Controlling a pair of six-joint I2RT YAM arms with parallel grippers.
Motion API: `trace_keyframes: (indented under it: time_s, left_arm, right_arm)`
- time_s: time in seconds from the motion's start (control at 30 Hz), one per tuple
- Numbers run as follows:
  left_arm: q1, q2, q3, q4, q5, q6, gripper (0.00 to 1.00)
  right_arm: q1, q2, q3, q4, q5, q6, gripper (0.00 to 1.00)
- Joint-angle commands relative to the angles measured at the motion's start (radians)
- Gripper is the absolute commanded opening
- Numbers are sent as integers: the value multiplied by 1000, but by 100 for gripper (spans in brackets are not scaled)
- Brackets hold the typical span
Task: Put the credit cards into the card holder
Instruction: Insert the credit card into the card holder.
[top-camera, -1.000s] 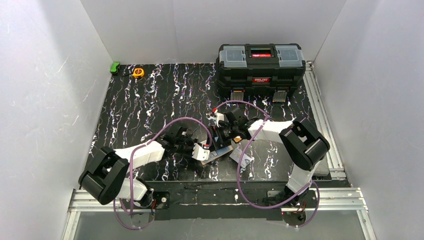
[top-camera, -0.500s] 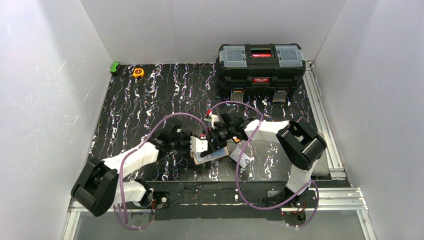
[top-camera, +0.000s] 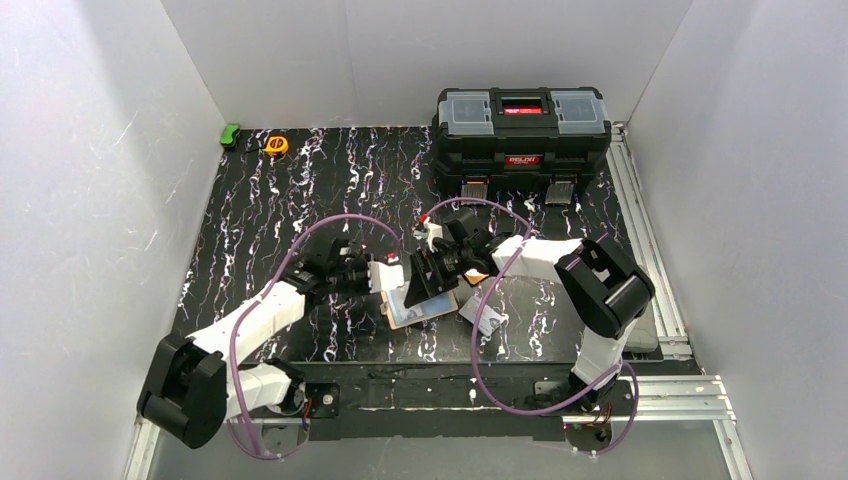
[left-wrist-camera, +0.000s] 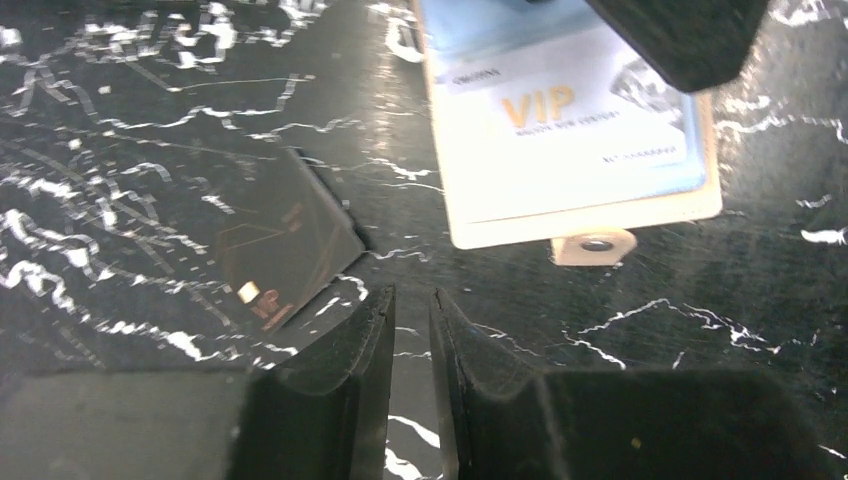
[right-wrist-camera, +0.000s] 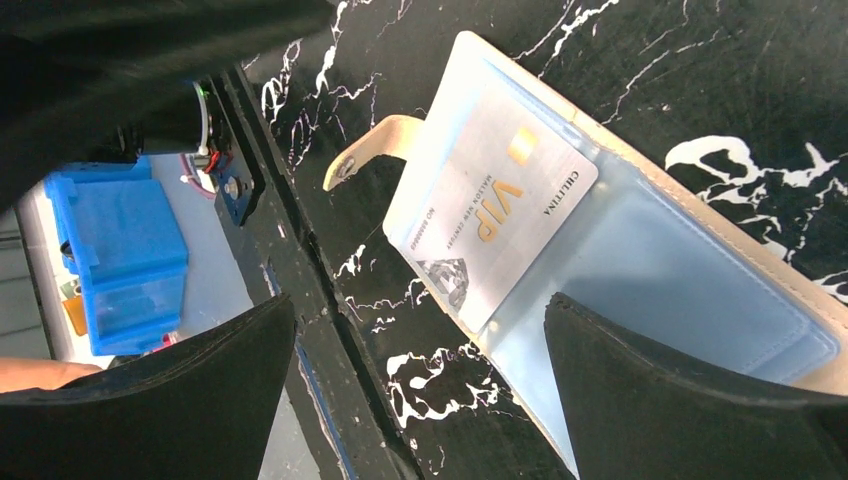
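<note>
The cream card holder (top-camera: 424, 310) lies open and flat on the black marbled table. A silver-white VIP credit card (right-wrist-camera: 490, 210) sits in its clear pocket, over a light blue surface (right-wrist-camera: 650, 270). The snap tab (left-wrist-camera: 595, 244) points toward my left gripper (left-wrist-camera: 410, 292), which hovers just short of the holder. Its jaws stand narrowly apart with nothing between them. My right gripper (right-wrist-camera: 420, 305) is wide open right above the holder, one finger (right-wrist-camera: 680, 400) over the blue part. An orange-yellow corner (top-camera: 477, 277) shows beside the right wrist. A greyish card (top-camera: 486, 318) lies right of the holder.
A big black toolbox (top-camera: 522, 125) stands at the back right. A yellow tape measure (top-camera: 276, 145) and a small green object (top-camera: 230, 134) sit at the back left. A dark glossy card-like rectangle (left-wrist-camera: 285, 240) lies left of the holder. Blue boxes (right-wrist-camera: 115, 250) sit beyond the table's near edge.
My left gripper has let go, parted its jaws slightly and drawn back left from the holder. The holder now lies flat, and the right gripper has shifted over it.
</note>
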Motion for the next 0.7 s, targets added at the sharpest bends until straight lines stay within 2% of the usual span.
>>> trace_keyframes:
  time_s: [0.0, 0.2, 0.37, 0.67]
  left_arm:
    - [1, 36, -62, 9, 87, 140, 18]
    - [1, 99, -119, 100, 116, 247, 17]
    - [1, 161, -122, 171, 114, 237, 17]
    - [0, 182, -110, 174, 152, 201, 16]
  right_arm:
    - [3, 9, 51, -17, -14, -17, 100]
    - [26, 36, 64, -22, -26, -13, 100]
    - [33, 69, 83, -34, -38, -9, 100]
    - [64, 102, 136, -79, -56, -32, 100]
